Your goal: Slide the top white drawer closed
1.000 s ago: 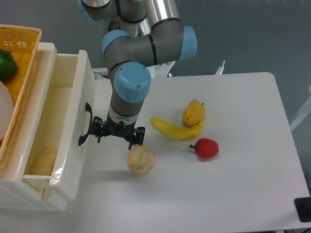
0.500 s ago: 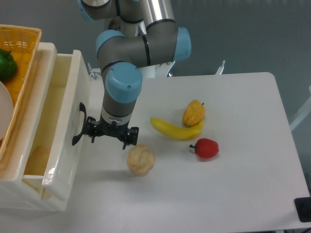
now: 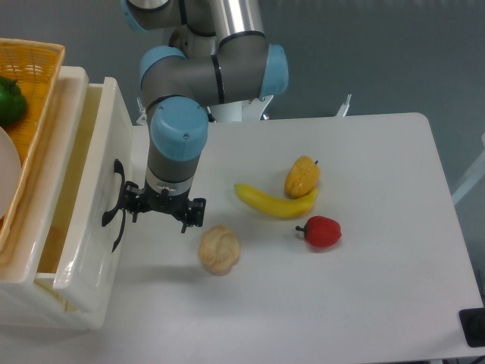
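Where visible, top white drawer (image 3: 91, 220) interior holds a tan, bread-like item (partly open).

Robotics lab — UR5e arm (image 3: 182, 114), plain white table (image 3: 364, 288), toy fruit, grey backdrop

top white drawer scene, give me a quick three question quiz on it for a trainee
1. True or false: the top white drawer is fully shut.
2. Which item lies closest to the claw? A) red pepper B) bread roll C) banana
3. Fill in: the claw sits right beside the drawer's black ____.

Key: 1 false, it is partly open and its inside shows. 2 B. 3 handle.
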`<move>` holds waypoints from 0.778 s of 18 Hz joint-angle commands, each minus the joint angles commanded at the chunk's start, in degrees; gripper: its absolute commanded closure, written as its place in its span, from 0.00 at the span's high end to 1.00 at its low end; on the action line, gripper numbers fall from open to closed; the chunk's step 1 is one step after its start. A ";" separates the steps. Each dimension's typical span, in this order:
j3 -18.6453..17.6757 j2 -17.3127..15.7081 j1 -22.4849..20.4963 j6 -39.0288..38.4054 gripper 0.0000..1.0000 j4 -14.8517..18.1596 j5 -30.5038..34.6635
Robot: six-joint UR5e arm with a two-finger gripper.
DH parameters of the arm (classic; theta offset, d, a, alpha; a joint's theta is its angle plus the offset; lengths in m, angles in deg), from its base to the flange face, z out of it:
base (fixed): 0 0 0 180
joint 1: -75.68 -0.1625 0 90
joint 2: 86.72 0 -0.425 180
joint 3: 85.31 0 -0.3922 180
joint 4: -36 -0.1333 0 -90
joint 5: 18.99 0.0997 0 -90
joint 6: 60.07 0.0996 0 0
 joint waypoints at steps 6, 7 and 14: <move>0.26 -0.35 0.88 -0.53 1.00 0.00 0.70; 0.26 -0.35 0.97 -0.53 1.00 0.00 0.96; 0.26 -0.44 1.41 -0.79 1.00 0.09 0.97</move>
